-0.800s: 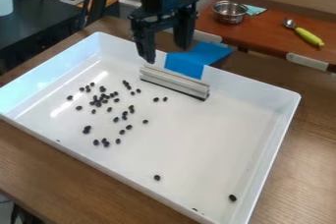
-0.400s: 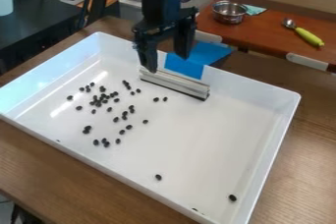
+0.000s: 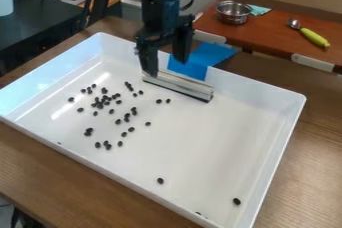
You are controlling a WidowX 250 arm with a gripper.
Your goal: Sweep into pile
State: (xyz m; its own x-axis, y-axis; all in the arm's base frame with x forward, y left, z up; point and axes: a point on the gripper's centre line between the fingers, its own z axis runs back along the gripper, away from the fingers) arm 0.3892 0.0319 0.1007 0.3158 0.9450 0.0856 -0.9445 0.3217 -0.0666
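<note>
Camera view: nearest me inside the white tray (image 3: pixel 120 176), two stray beans (image 3: pixel 160 181) lie well apart from the rest, so I could leave them behind if I sweep only the main scatter (image 3: pixel 103 103). Those little beans look likely to roll, and too brisk a push might spread them or let some slip past the blade's ends. Farther back, the sweeping bar (image 3: pixel 179 88) lies along the tray floor close to the far wall. My gripper (image 3: pixel 165 68) hangs over its left end in the picture, fingers apart and nothing between them. One fingertip is right by that end; whether it touches, I can't tell. Closing off-centre could make the bar pivot or slip, and the far wall, with the blue flap (image 3: pixel 206 58) beside it, leaves me little room, so a finger might catch there.
</note>
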